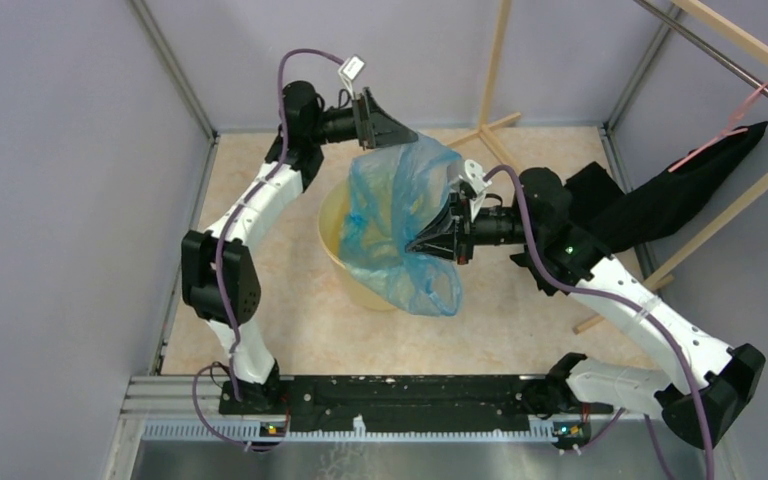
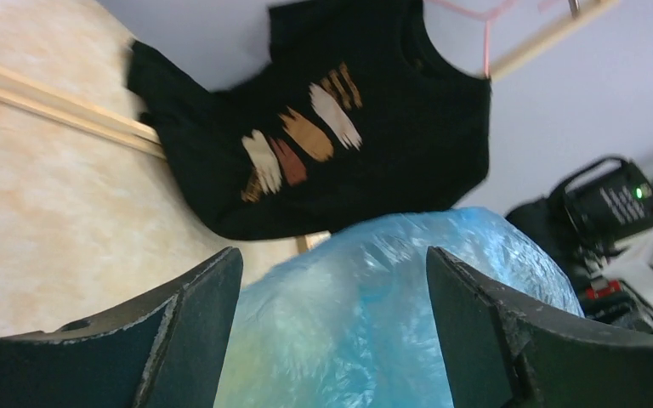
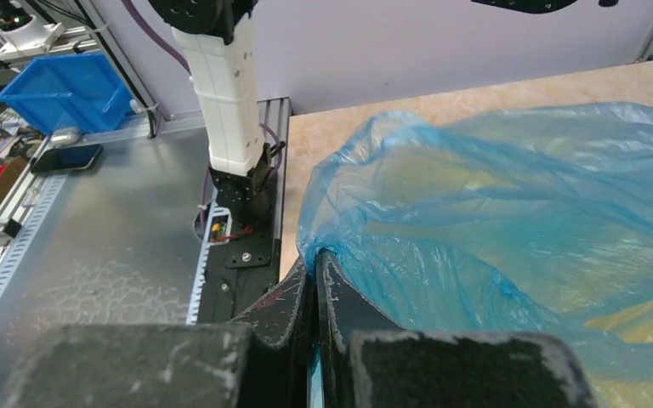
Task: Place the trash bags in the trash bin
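Presently: thin translucent light-blue plastic bag, billowed over round pale-yellow plastic bucket. Right gripper pinching its film; left gripper fingers spread wide. Advised: lower slowly, film inside rim.

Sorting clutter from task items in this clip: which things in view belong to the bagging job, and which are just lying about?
Job in hand:
light-blue trash bag
pale-yellow bucket
right gripper, fingers shut on the bag's film
left gripper, fingers open

Lying about:
black T-shirt
wooden rack
blue crate
phone
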Available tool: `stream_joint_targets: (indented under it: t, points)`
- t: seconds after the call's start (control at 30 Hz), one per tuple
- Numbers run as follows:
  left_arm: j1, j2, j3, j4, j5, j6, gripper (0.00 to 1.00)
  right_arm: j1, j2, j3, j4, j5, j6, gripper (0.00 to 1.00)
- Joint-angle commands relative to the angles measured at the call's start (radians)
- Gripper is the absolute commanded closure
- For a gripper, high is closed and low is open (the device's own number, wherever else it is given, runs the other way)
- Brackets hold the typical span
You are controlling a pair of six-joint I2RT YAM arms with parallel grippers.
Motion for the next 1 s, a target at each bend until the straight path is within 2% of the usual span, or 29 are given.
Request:
stream_joint_targets:
  t: [0.0,0.1,0.23,0.43,0.63,0.77,0.87,0.97]
  points:
    - [-0.044,-0.073,0.013,-0.096,0.088,0.136,0.17,-0.008,-0.014,0.043,0.022,-0.001,-0.001,1.0]
    - [-0.043,-0.167,-0.065,-0.207,0.089,0.255,0.22,-0.008,-0.041,0.038,0.018,0.066,0.001,1.0]
    - [-0.039,-0.347,-0.197,-0.319,0.045,0.437,0.21,-0.008,-0.081,0.008,0.059,0.194,0.025,1.0]
    - [-0.039,-0.525,-0.41,-0.371,-0.076,0.597,0.22,-0.008,-0.062,-0.016,0.139,0.42,0.109,1.0]
    - [-0.038,-0.539,-0.48,-0.415,-0.167,0.66,0.27,-0.008,0.043,0.043,0.173,0.54,0.186,1.0]
    - [-0.039,-0.523,-0.46,-0.518,-0.302,0.71,0.33,-0.008,0.111,0.089,0.188,0.661,0.222,1.0]
    - [-0.039,-0.53,-0.48,-0.514,-0.358,0.705,0.35,-0.008,0.146,0.107,0.232,0.739,0.243,1.0]
    - [-0.039,-0.534,-0.493,-0.505,-0.387,0.695,0.36,-0.008,0.178,0.124,0.26,0.748,0.239,1.0]
